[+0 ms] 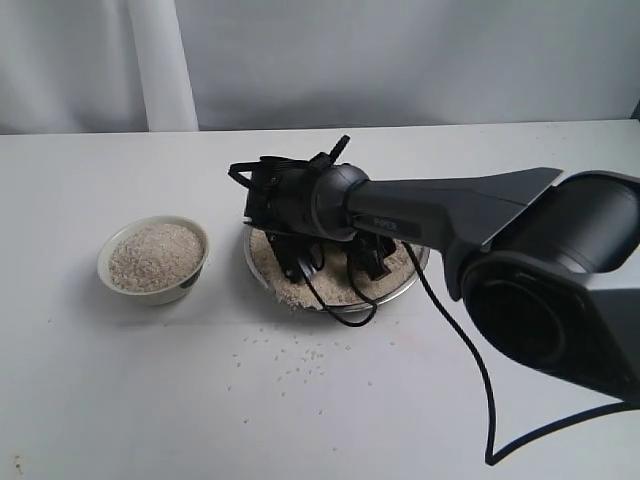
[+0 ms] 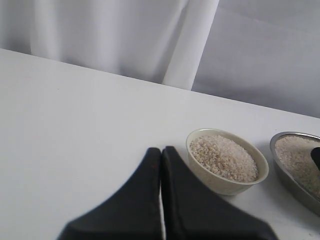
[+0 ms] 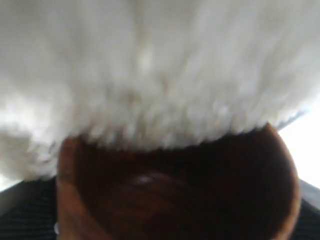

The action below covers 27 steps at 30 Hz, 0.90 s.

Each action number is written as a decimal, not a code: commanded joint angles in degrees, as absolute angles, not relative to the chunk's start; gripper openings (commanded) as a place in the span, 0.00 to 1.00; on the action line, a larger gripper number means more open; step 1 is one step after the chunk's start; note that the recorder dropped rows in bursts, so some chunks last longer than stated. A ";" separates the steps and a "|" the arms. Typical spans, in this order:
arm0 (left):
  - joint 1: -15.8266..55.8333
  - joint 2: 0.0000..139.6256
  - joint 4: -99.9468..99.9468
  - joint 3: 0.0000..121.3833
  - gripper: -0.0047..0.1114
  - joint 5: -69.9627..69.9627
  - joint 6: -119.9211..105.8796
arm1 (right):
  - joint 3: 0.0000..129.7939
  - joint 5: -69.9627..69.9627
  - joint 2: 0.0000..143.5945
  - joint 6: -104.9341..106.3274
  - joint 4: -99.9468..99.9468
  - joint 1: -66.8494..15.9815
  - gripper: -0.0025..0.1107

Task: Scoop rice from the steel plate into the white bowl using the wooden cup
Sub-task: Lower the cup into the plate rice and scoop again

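right fingers [image 1: 298, 262] seem clamped around the glossy, likely slippery wooden cup [image 3: 175, 195], rim in loose rice [image 3: 150, 75]. left fingers [image 2: 145, 200] are together.

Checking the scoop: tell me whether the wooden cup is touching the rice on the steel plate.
Touching. In the right wrist view the wooden cup has its rim sunk into the rice, no gap.

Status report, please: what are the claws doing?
Left gripper shut, empty. Right gripper holds wooden cup, mouth against rice in steel plate. White bowl heaped. Stray grains on table, nothing blocking.
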<state>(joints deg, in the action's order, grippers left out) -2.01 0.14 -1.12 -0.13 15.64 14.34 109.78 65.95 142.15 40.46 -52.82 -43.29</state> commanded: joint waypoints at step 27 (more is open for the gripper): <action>-1.74 0.00 -1.02 0.00 0.04 15.29 14.56 | 109.69 57.99 138.84 29.48 -32.73 -43.95 0.02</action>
